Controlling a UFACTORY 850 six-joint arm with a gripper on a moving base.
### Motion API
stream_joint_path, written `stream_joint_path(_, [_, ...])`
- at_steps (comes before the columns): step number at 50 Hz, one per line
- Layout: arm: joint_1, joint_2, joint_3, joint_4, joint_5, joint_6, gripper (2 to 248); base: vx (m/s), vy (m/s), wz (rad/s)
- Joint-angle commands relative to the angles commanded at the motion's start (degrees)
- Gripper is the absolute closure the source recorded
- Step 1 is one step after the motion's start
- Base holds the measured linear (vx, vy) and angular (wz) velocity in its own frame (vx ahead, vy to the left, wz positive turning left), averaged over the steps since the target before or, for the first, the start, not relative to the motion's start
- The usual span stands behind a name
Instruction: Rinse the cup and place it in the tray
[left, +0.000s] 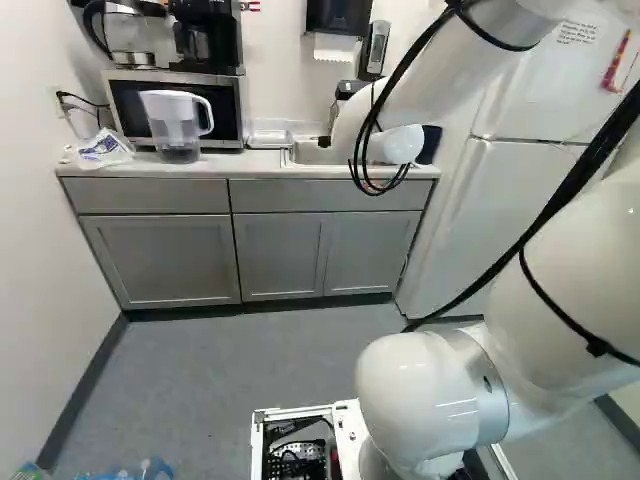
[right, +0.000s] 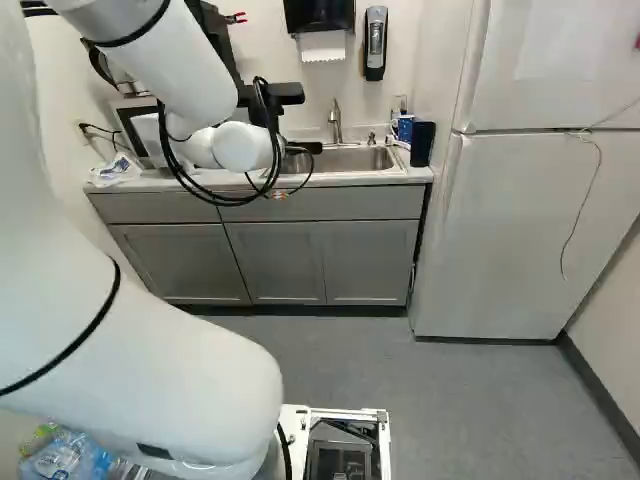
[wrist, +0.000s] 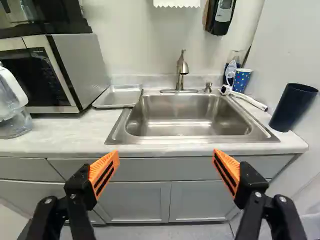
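Note:
In the right base view a black part of my gripper (right: 288, 94) shows in front of the counter's back wall. My gripper (wrist: 166, 167) is open in the wrist view, its orange pads far apart with nothing between them. Ahead of it lies the steel sink (wrist: 182, 136) with its faucet (wrist: 181, 72). A dark blue cup (wrist: 294, 107) stands on the counter corner beside the sink, on the fridge side. A smaller dotted blue cup (wrist: 242, 80) is behind it near the wall. The shallow metal tray (wrist: 118, 96) rests between sink and microwave.
A microwave (wrist: 82, 67) and a clear pitcher (left: 174, 125) occupy the counter's other end. Beside the dotted cup lies a white-handled brush (wrist: 250, 101). The fridge (right: 520, 230) borders the counter. A soap dispenser (right: 375, 43) hangs on the wall above.

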Motion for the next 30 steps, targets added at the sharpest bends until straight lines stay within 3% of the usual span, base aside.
stream_joint_path(30, [0.0,-0.1,-3.8,0.0,-2.8,0.0,3,0.0,0.0,0.0])
